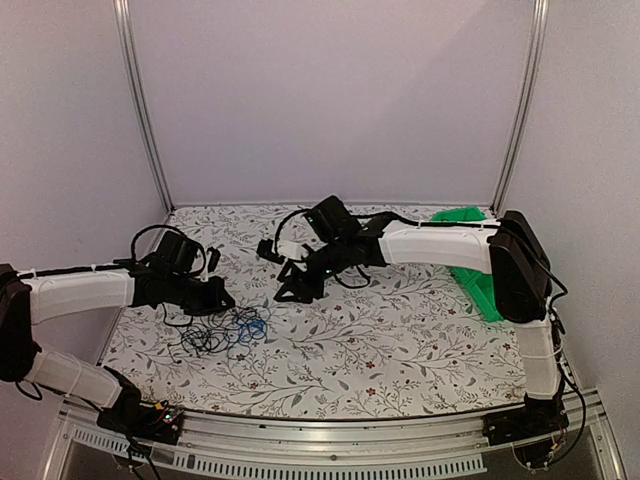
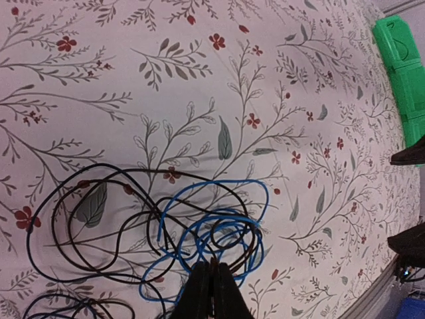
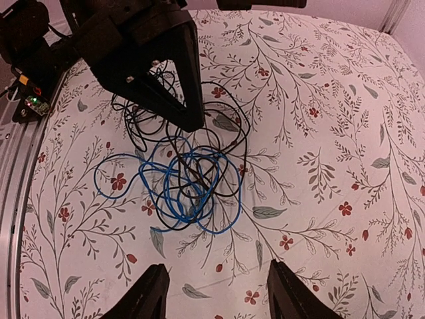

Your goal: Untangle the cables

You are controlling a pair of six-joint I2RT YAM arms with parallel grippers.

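Top external coverage places the cables (image 1: 225,330) in a loose tangle on the table (image 1: 400,350), toward its left edge and somewhat nearer the near edge than the far one; the blue cable (image 2: 219,229) is looped through the black cables (image 2: 66,219) at the right end of the heap. The left end effector (image 2: 211,282) is clenched, its tips set into the blue loops; whether a strand is trapped between them cannot be told; the right end effector (image 3: 218,266) is released, with nothing between its fingers, and hangs just beside the tangle on the side facing the right edge. The step in hand is judged to be the first parting of the tangle; next, a strand would need to be taken by the right end effector and drawn away from the left one, so that loops are opened rather than tightened. Crossings beneath the left end effector are hidden in the right wrist view; the cable ends cannot be traced; a green object (image 1: 470,260) near the far right corner is only partly seen.
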